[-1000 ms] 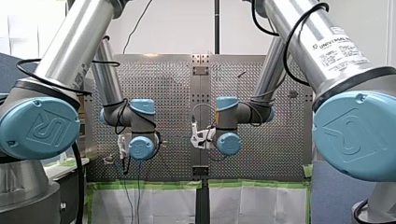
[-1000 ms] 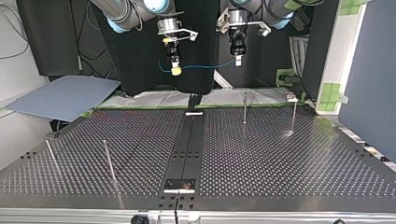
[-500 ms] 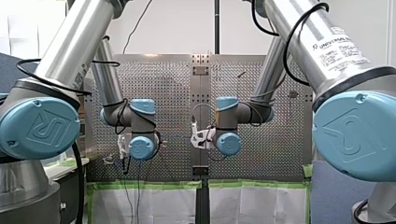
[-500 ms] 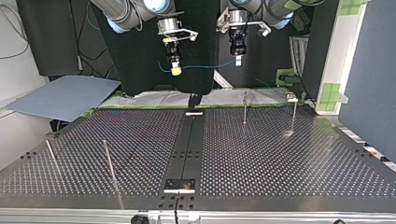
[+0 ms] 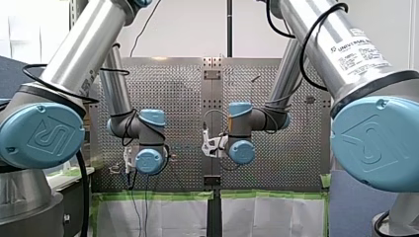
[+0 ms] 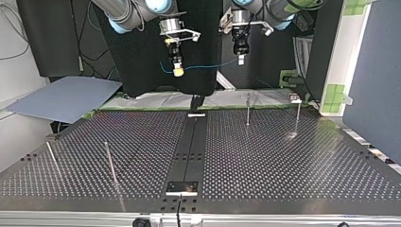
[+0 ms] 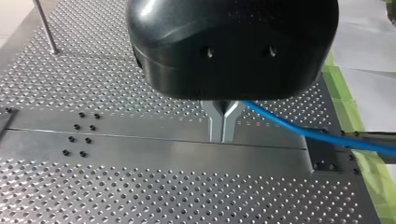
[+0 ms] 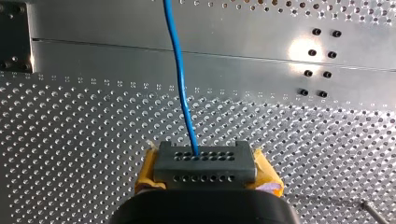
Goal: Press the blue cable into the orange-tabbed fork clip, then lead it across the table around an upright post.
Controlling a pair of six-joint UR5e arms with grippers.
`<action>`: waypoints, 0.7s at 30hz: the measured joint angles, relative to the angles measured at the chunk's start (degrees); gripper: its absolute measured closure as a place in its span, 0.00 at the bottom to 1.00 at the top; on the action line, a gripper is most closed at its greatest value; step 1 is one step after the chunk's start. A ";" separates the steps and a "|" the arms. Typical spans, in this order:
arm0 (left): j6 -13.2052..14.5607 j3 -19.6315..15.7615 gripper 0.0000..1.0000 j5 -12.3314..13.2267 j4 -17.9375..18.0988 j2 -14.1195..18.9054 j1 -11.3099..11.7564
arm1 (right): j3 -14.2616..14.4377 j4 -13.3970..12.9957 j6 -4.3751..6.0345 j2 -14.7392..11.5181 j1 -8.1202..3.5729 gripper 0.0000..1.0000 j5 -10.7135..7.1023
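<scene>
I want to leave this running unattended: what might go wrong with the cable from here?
1. The cable hangs nearly straight between my left gripper and my right gripper; moving them apart might pull it from a grip.
2. On the way down, it might snag on a post.

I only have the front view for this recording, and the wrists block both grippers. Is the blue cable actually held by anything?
Observer: Yes. The left wrist view shows the metal fingers of my left gripper shut on the thin blue cable.
Operator: And the other arm?
Observer: In the right wrist view my right gripper, with yellow pads, is shut on the same cable, which runs on ahead of it.
Operator: Are they down at the table?
Observer: No. In the top view both hang well above the perforated metal table, with the cable strung between them, clear of the thin upright metal posts.
</scene>
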 joint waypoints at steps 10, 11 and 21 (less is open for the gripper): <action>0.00 0.01 1.00 0.00 -0.01 -0.10 0.00 | 0.00 0.00 0.00 0.00 0.00 1.00 0.00; 0.00 0.01 1.00 0.00 -0.01 -0.11 0.00 | 0.00 0.00 0.00 0.00 0.00 1.00 0.00; 0.00 0.01 1.00 0.00 -0.01 -0.11 0.00 | -1.11 2.80 2.09 2.80 2.79 1.00 2.79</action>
